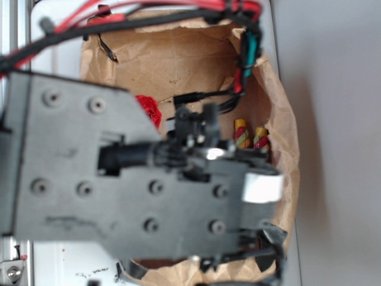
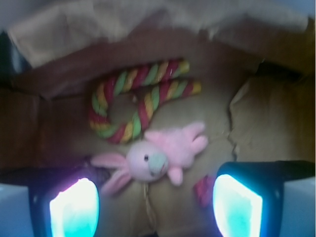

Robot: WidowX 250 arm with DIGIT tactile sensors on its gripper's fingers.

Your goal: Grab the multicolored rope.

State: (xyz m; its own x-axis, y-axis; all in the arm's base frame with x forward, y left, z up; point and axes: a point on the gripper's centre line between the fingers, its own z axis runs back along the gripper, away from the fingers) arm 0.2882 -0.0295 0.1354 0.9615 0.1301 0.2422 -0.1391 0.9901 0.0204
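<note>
The multicolored rope point(image 2: 133, 98), twisted red, yellow and green and bent in a U, lies on the bag's floor in the wrist view, its two ends pointing right. In the exterior view only its two ends point(image 1: 250, 136) show past the arm. My gripper point(image 2: 155, 207) hangs open above the bag floor, its glowing pads point(image 2: 74, 210) wide apart with nothing between them. The rope lies beyond the fingertips, farther into the bag. A pink plush bunny point(image 2: 158, 155) lies between the rope and my gripper.
Everything sits inside a brown paper bag point(image 1: 280, 101) whose crumpled walls point(image 2: 276, 108) rise all round. A crumpled red paper ball point(image 1: 149, 110) lies in it too, seen near the right pad as a red shape point(image 2: 202, 190). The arm's body point(image 1: 119, 173) hides most of the bag.
</note>
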